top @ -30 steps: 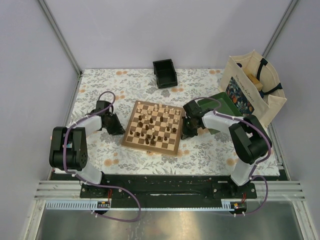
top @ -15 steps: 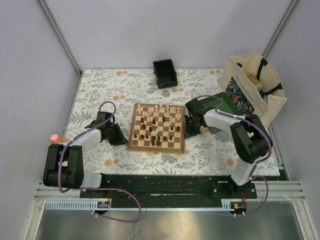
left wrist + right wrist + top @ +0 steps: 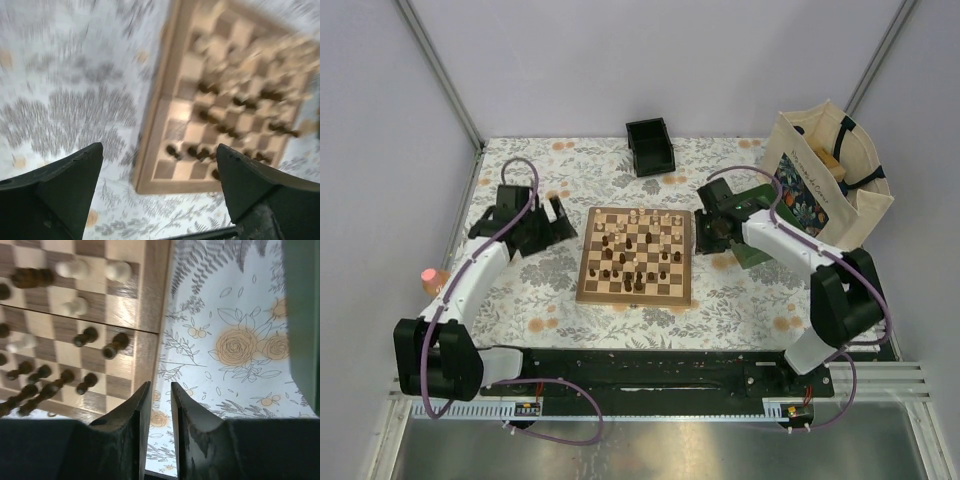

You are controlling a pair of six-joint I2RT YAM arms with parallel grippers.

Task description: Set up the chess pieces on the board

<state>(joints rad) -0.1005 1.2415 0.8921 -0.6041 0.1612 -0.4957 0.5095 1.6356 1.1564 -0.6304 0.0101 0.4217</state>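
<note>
Landmark: the board (image 3: 634, 299), lying flat mid-table on the floral cloth.

- The chess pieces (image 3: 635, 250) all stand on the board. Pale ones cluster along its far edge. Dark ones are scattered over the middle and near squares, not in ranks. Setup reads as largely undone.
- Left claw (image 3: 159, 146): off the board's left edge, over bare cloth and clear of the wood. Fingers spread wide, nothing between them. Its wrist view is smeared, so piece detail there cannot be read.
- Right claw (image 3: 160, 387): just beside the board's right edge, over cloth. Fingers parted by only a narrow slot, nothing in it.
- Beyond the board's right edge, under the right arm, a green tray (image 3: 751, 254); further out, a tote bag (image 3: 830, 180). Beyond the far edge, a small black box (image 3: 649, 146).

Risks, as I judge them:
- The dark pieces stand close together. Each is far smaller than a claw finger, so reaching for one could topple its neighbours, and a fallen piece could roll off the board.
- The right claw sits very near the wooden border. A low sideways move could shove the whole board and shift every piece at once.
- A slot this narrow may not take a piece unless widened first.
- Both arms reaching for the middle squares together could clash.
</note>
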